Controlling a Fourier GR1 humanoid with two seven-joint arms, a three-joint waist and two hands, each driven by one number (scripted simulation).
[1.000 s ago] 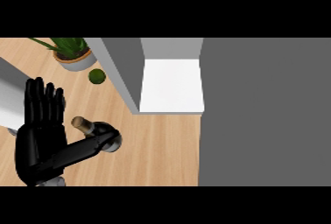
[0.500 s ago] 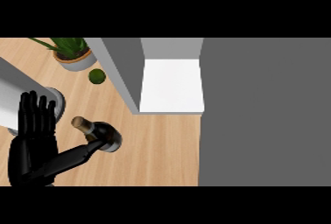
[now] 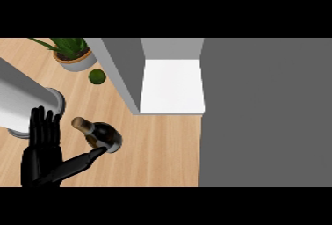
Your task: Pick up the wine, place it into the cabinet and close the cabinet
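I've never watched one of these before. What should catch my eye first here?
A black hand at the lower left, fingers straight, its thumb touching a dark wine bottle standing on the wooden counter. Above right, an open cabinet shows a white shelf. A potted plant sits at top left.

Pale wood-grain counter (image 3: 162,149) with a matt finish, dark glossy glass wine bottle (image 3: 103,134) with a tan cork-coloured top, smooth black hand (image 3: 44,149), matt grey cabinet (image 3: 259,110) with a plain white inner shelf (image 3: 172,85)
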